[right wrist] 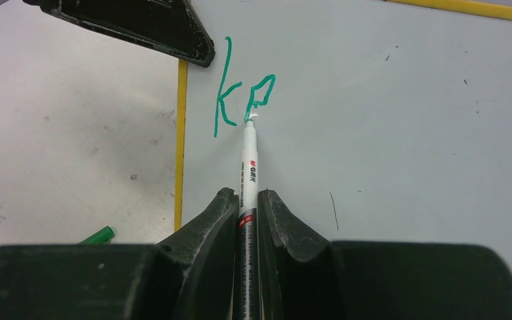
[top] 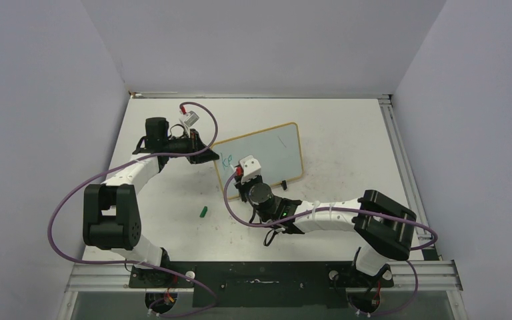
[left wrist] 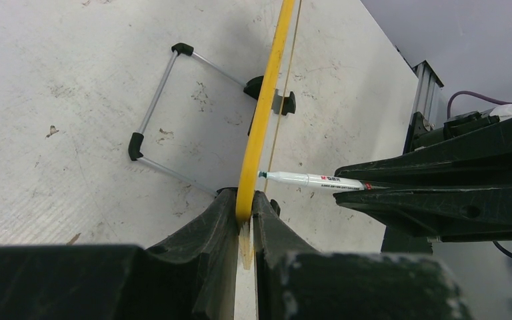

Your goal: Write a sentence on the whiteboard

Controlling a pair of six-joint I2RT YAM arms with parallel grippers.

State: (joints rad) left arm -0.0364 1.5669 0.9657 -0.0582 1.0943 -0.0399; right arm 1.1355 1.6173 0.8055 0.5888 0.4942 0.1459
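Observation:
The whiteboard [top: 267,155] stands tilted on the table, with a tan-yellow frame. My left gripper [left wrist: 246,208] is shut on its yellow left edge [left wrist: 265,107] and holds it. My right gripper [right wrist: 247,200] is shut on a white marker [right wrist: 249,160], whose tip touches the board face. The sentence [right wrist: 240,93] is only teal-green strokes reading "k" and part of a second letter, near the board's left edge; it also shows in the top view [top: 226,159]. The marker shows in the left wrist view [left wrist: 313,180], tip at the board.
A green marker cap [top: 203,212] lies on the table left of my right arm; it also shows in the right wrist view [right wrist: 97,235]. The board's wire stand [left wrist: 163,107] with black feet rests behind the board. An aluminium rail [top: 400,153] runs along the table's right edge.

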